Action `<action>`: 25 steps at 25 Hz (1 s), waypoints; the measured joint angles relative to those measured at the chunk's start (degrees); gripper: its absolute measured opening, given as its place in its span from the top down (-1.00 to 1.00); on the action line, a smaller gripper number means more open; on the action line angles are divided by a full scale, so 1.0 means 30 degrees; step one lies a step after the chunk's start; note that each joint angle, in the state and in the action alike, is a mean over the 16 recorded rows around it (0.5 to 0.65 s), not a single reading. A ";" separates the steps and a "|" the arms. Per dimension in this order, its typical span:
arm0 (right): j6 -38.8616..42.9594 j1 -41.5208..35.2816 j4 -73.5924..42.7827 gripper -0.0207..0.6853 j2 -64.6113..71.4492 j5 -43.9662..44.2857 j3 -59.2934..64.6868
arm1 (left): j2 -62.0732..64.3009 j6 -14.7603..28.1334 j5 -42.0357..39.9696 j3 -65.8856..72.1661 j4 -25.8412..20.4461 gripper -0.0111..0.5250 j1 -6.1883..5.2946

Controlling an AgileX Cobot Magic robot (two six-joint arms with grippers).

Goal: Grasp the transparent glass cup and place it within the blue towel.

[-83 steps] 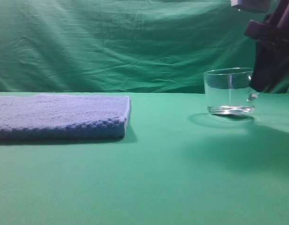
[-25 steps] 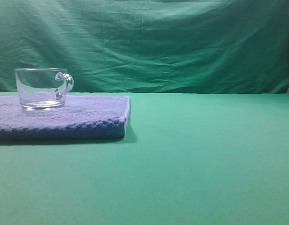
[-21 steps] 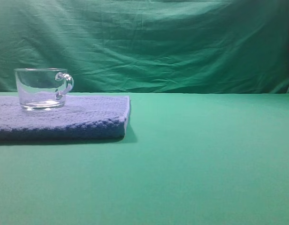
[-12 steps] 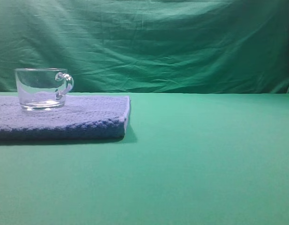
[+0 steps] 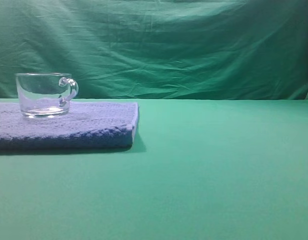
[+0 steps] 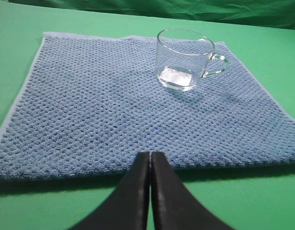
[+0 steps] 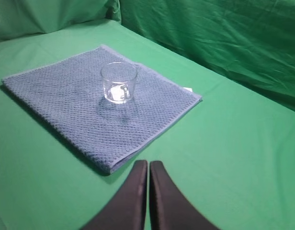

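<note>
Flat table under green cloth (image 5: 219,170); thick folded blue-lavender terry towel (image 5: 84,125) lies at nine o'clock.

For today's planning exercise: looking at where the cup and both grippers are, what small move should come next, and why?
Probably none beyond holding both arms back. The cup stands upright on the towel, well inside its edges, and nothing holds it. The left gripper and right gripper are shut, empty and clear of it, so the placing looks done.

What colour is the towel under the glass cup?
Blue-lavender, with a nubby waffle texture; the blue towel shows best in the left wrist view.
</note>
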 joint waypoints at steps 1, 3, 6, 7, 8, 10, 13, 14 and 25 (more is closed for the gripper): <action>0.0057 -0.0344 -0.0070 0.94 -0.0228 0.0055 0.0017 | 0.0000 0.0000 0.0000 0.0000 0.0000 0.96 0.0000; 0.0161 -0.1212 -0.0171 0.94 -0.0707 0.0097 0.0133 | 0.0000 0.0000 0.0000 0.0000 0.0000 0.96 0.0000; 0.0293 -0.2936 -0.0208 0.94 -0.1547 -0.0120 0.0587 | 0.0000 0.0000 0.0000 0.0000 0.0000 0.96 0.0000; 0.0317 -0.3618 -0.0183 0.94 -0.1867 -0.0279 0.0830 | 0.0000 0.0000 0.0000 0.0000 0.0000 0.96 0.0000; 0.0334 -0.4346 -0.0143 0.94 -0.2210 -0.0478 0.1121 | 0.0000 0.0000 0.0000 0.0000 0.0000 0.96 0.0000; 0.0357 -0.5888 -0.0026 0.94 -0.2943 -0.0952 0.1831 | 0.0000 0.0000 0.0000 0.0000 0.0000 0.96 0.0000; 0.0372 -0.8085 0.0186 0.94 -0.4125 -0.1748 0.3190 | 0.0000 0.0000 0.0000 0.0000 0.0000 0.96 0.0000; 0.0373 -0.8741 0.0260 0.94 -0.4536 -0.2025 0.3709 | 0.0000 0.0000 0.0000 0.0000 0.0000 0.96 0.0000; 0.0361 -1.2211 0.0786 0.94 -0.7761 -0.4086 0.9694 | 0.0000 0.0008 0.0000 0.0000 0.0000 0.96 0.0000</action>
